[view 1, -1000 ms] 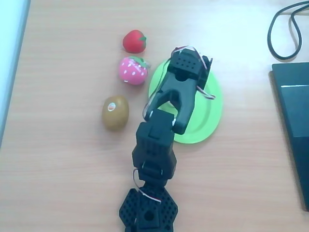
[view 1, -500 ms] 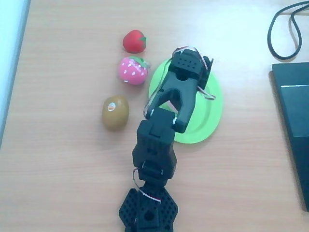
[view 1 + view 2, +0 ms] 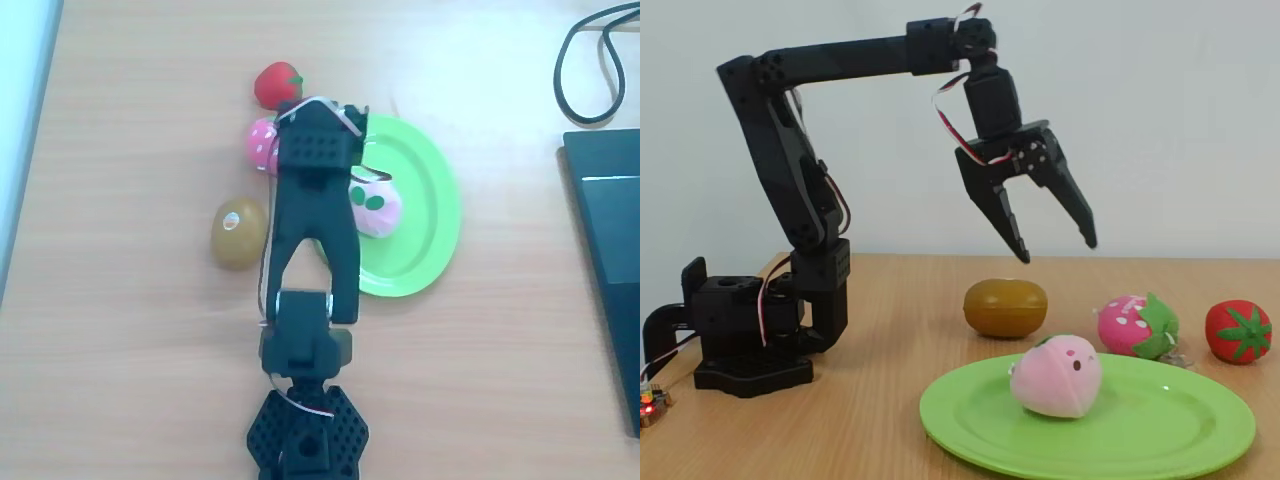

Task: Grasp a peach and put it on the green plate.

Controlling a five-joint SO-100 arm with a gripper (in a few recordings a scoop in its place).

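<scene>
The pale pink peach lies on the lime-green plate, towards its left part in the fixed view. From overhead the peach shows its two green leaf marks beside the arm, on the green plate. My black gripper hangs open high above the table, its two fingers spread and pointing down, with nothing between them. It is well above the peach and apart from it. In the overhead view the gripper's fingers are hidden under the wrist block.
A brown kiwi lies left of the plate, a pink white-dotted strawberry and a red tomato-like fruit beyond it. A dark laptop-like slab and a black cable sit at the right edge.
The arm has lifted and swung left off the plate, uncovering the peach that now lies on the plate. The other fruits have not moved.
</scene>
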